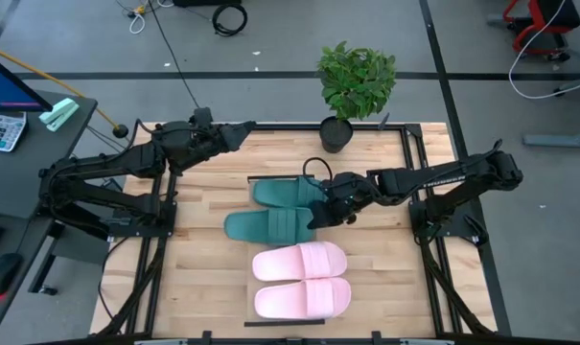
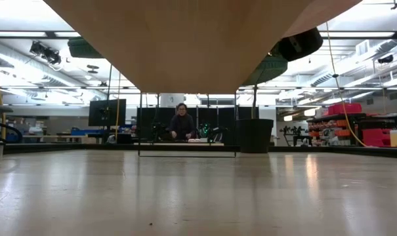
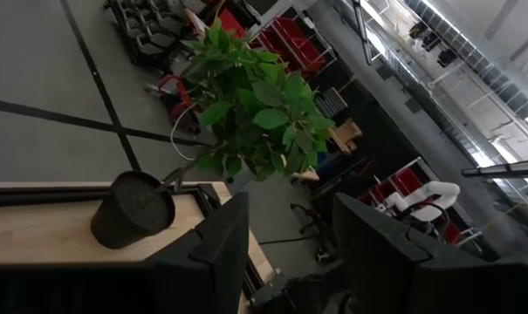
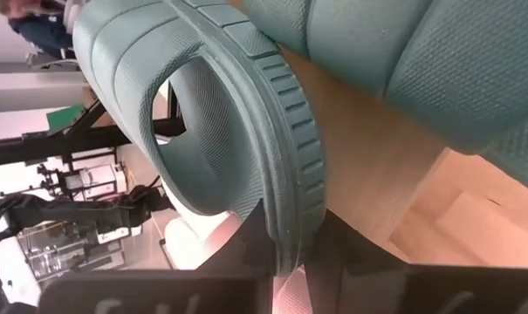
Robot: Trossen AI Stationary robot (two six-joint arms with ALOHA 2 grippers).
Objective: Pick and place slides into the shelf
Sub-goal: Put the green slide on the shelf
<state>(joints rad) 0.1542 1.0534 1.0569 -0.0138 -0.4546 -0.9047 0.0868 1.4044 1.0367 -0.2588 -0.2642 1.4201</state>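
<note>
Two dark teal slides (image 1: 282, 193) (image 1: 268, 227) and two light pink slides (image 1: 299, 261) (image 1: 303, 298) lie side by side on the light wood shelf, whose dark near end edge (image 1: 285, 323) shows. My right gripper (image 1: 325, 209) reaches in from the table's right and is shut on the nearer teal slide (image 4: 202, 131). The other teal slide (image 4: 421, 61) lies just beyond it. My left gripper (image 1: 245, 128) is open and empty (image 3: 290, 244), held above the table's far left part, away from the slides. My right gripper pinches the nearer teal slide's ribbed sole rim (image 4: 285, 228) between its two fingers (image 4: 338, 262), at the slide's end toward the table's right. The fingers come slanting down from the table's right. The slide looks flat, sole down, its strap opening (image 4: 202, 131) facing the wrist camera.
A potted plant (image 1: 352, 86) stands at the table's far edge, its dark pot (image 3: 133, 208) close ahead of my left gripper. The low view looks under the shelf board (image 2: 198, 39); a person (image 2: 182, 124) sits far behind. Bare tabletop (image 1: 385, 278) lies right of the pink slides.
</note>
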